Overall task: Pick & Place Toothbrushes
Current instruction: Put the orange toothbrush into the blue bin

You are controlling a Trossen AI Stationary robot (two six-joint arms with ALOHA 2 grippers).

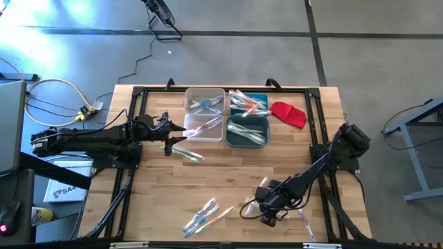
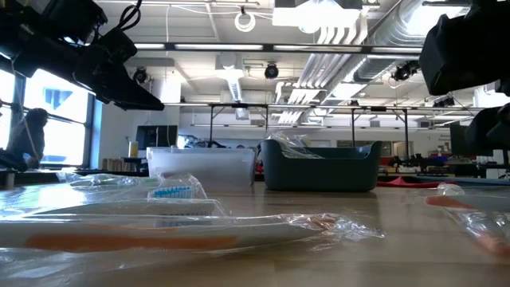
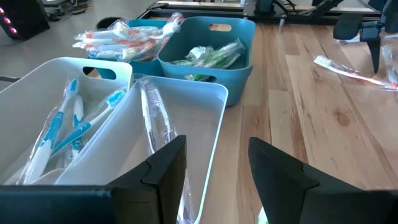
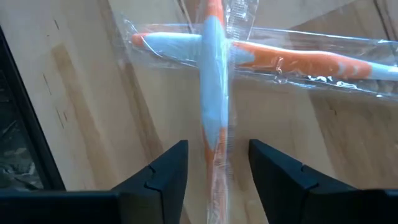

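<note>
Hovering over two crossed orange toothbrushes [image 4: 214, 93] at the table's near right, right gripper [image 4: 217, 163] standing apart with one wrapped handle running between its fingers, not visibly clamped.

Hanging open and empty at the near edge of the white bins [image 3: 186, 112], left gripper [image 3: 216, 163]; lying inside those bins, blue-accented and clear toothbrushes [image 3: 62, 124]. Sitting in the teal bins [image 3: 239, 31] beyond, green and orange ones, partly masked by crinkled wrappers. Lying loose on the wooden table [image 1: 228, 173], a few more toothbrushes [image 1: 206, 214] near the front edge and two other toothbrushes beside the left arm. Blurring across the low view, wrapped handles in the foreground, brush ends hard to make out. Resting right of the bins, a red cloth-like piece [image 1: 289, 113].
</note>
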